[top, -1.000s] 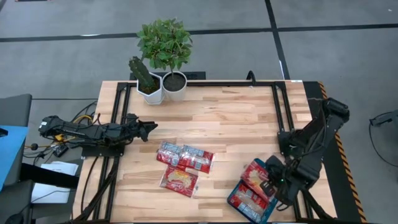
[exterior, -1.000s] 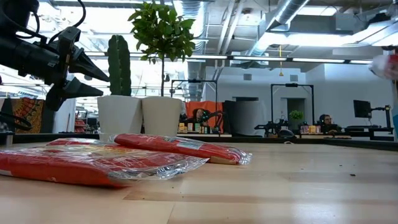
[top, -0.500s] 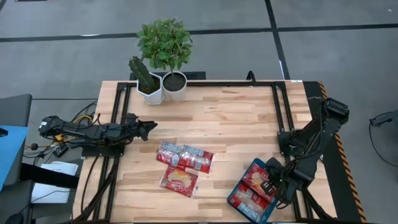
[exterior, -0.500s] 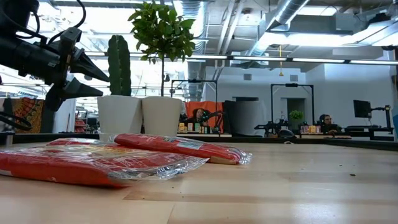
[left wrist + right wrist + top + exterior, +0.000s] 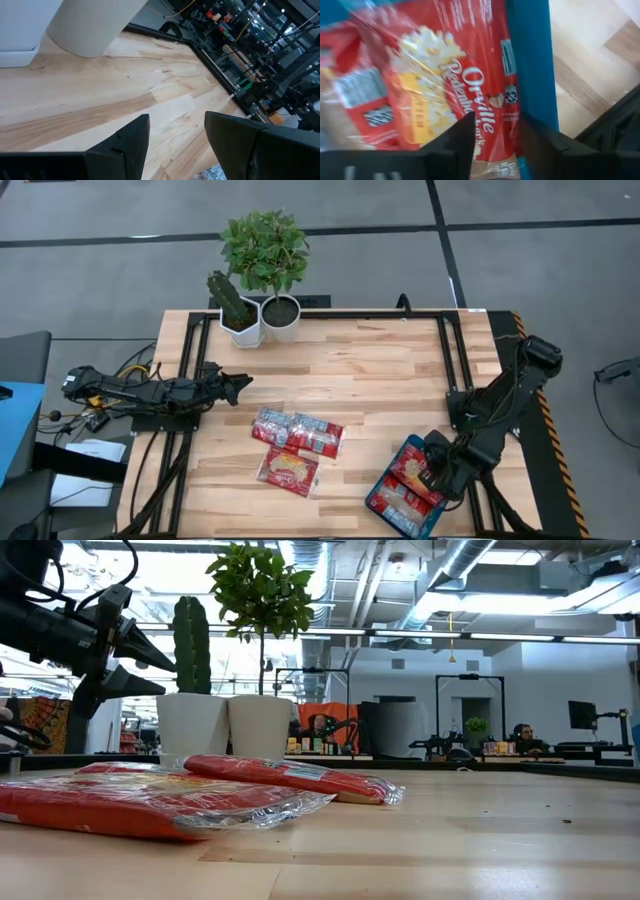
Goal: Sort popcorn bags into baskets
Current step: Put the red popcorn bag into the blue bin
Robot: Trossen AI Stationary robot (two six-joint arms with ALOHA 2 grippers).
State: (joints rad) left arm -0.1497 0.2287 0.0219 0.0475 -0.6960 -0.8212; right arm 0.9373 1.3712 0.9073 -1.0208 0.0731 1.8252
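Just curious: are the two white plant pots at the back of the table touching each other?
Touching, as far as shows. In the low view the square pot and the round pot stand side by side with no gap between their walls.

I see wide bare wood across the middle and far right of the table, open for a pass. Two white plant pots block the far left edge. Three loose popcorn bags lie in my way near the centre. The teal basket and my right gripper crowd the near right corner. My left gripper hangs above the left edge.
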